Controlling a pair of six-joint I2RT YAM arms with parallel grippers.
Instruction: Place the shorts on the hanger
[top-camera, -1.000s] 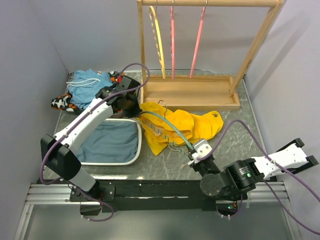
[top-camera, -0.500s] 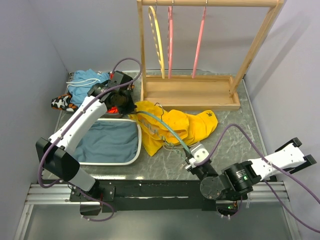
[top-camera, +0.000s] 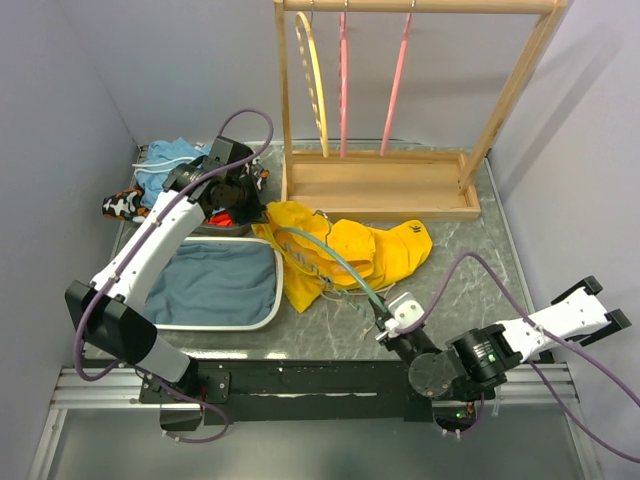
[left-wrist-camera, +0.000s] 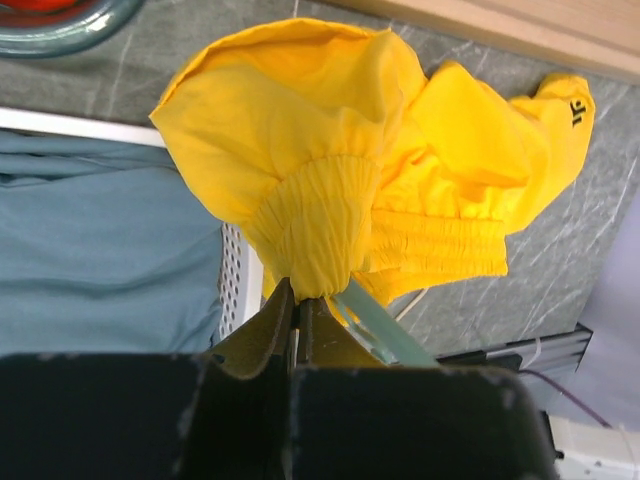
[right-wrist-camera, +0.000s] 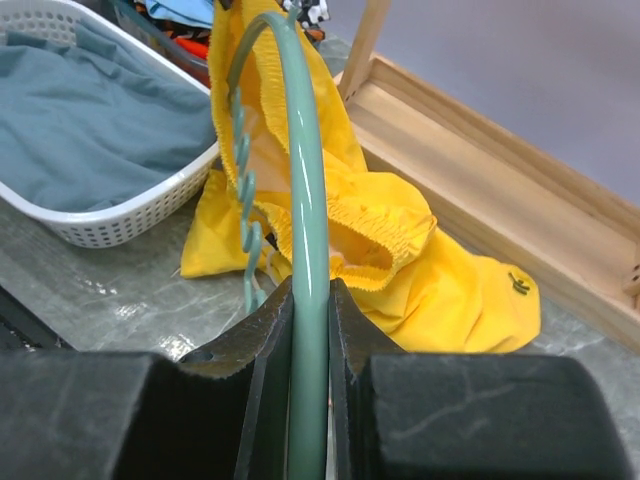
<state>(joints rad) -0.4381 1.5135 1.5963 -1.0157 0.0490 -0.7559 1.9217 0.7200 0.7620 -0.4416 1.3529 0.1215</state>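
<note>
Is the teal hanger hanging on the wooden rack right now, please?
No, the hanger is clamped in the right end effector, its arm inside the shorts.

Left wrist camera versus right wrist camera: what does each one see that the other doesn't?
Only the left wrist view shows the left end effector pinching the gathered waistband of the yellow shorts. Only the right wrist view shows the right end effector shut on the teal hanger, whose arm runs up into the waistband opening, with its wavy notched bar alongside. Both show the shorts with their small dark logo, part of the hanger, the white basket holding blue-grey cloth, and the wooden rack base.
</note>
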